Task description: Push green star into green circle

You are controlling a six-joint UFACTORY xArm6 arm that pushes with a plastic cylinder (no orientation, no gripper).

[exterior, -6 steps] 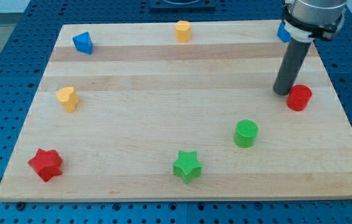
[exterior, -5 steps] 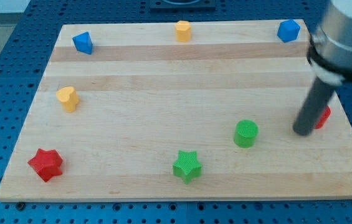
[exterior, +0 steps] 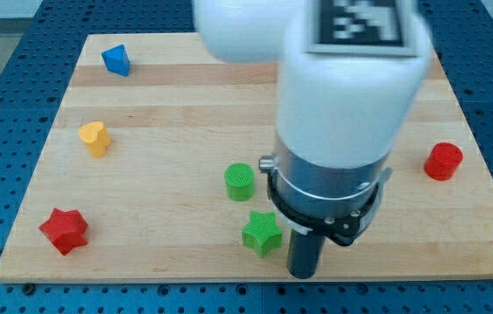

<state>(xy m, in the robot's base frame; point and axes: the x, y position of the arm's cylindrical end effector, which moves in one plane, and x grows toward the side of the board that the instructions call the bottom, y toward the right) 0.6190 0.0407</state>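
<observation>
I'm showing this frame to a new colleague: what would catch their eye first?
The big white and grey arm fills the middle of the view and hides the board's top edge behind it. My tip sits near the view's bottom, just right of the green star. The green circle stands close above the star, slightly left, apart from it.

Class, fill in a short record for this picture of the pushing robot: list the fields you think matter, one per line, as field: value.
board: wooden board on a blue pegboard
my tip: near the view's bottom edge, just right of the green star
green star: below and slightly right of the green circle, a small gap between them
green circle: near the board's middle
red star: bottom left
yellow block: left side
blue block: top left
red cylinder: right side
hidden: the arm covers the board's top middle and top right
</observation>
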